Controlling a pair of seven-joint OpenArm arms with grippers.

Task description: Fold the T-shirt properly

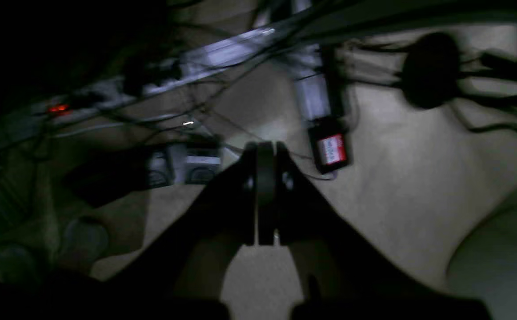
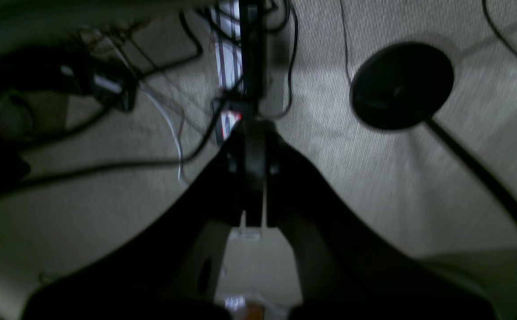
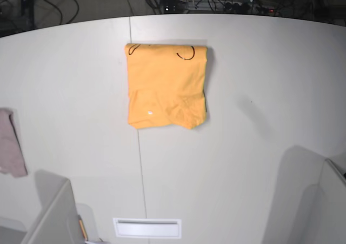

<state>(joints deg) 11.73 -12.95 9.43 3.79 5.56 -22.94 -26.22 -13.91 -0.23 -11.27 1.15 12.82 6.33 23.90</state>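
Observation:
The orange-yellow T-shirt (image 3: 165,87) lies folded into a rough rectangle on the white table (image 3: 259,92), near the far middle. A thin black curved mark runs along its far edge and a small white dot sits near its front edge. My left gripper (image 1: 265,195) is shut and empty, and its wrist view shows dim floor and cables. My right gripper (image 2: 254,178) is shut and empty over a dim floor. Neither gripper is near the shirt. Only grey arm parts show at the bottom corners of the base view.
A small pinkish-grey cloth (image 3: 10,144) lies at the table's left edge. A white slotted plate (image 3: 147,228) sits at the front edge. A table seam (image 3: 141,168) runs front to back. Cables and power strips (image 1: 107,95) and a round black base (image 2: 400,86) are on the floor.

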